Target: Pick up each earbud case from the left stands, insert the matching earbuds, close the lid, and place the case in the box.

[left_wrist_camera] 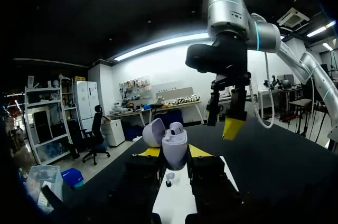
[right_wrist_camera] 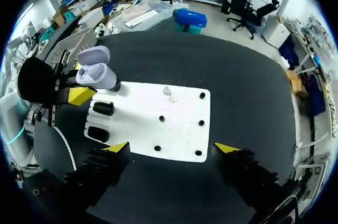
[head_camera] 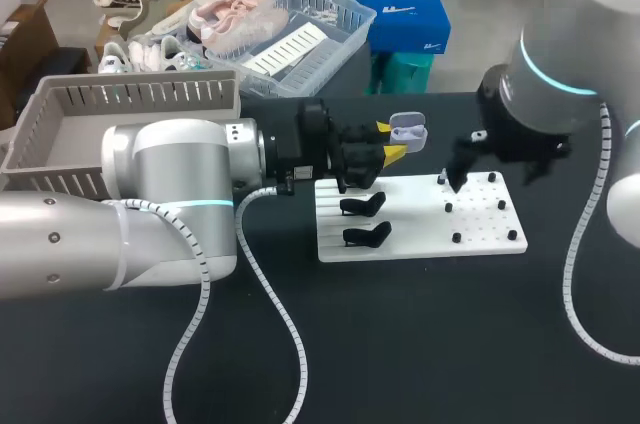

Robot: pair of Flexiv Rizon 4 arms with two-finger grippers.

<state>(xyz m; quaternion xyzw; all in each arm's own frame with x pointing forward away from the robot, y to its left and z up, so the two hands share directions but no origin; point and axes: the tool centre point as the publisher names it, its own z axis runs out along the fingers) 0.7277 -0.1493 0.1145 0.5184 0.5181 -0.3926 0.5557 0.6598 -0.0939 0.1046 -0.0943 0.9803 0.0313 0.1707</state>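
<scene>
While left gripper (left_wrist_camera: pixel 174 154) grips case (left_wrist_camera: pixel 175 147) | left wrist: earbud (left_wrist_camera: pixel 177 128) seated | head: unclear

Hidden between left fingers (left_wrist_camera: pixel 149 152): earbud case (left_wrist_camera: pixel 174 147) bottom.

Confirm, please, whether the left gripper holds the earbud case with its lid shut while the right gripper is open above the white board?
The lid is open, not shut, as the left wrist view shows: the left gripper holds the earbud case, and the right gripper is open above the white board.
</scene>
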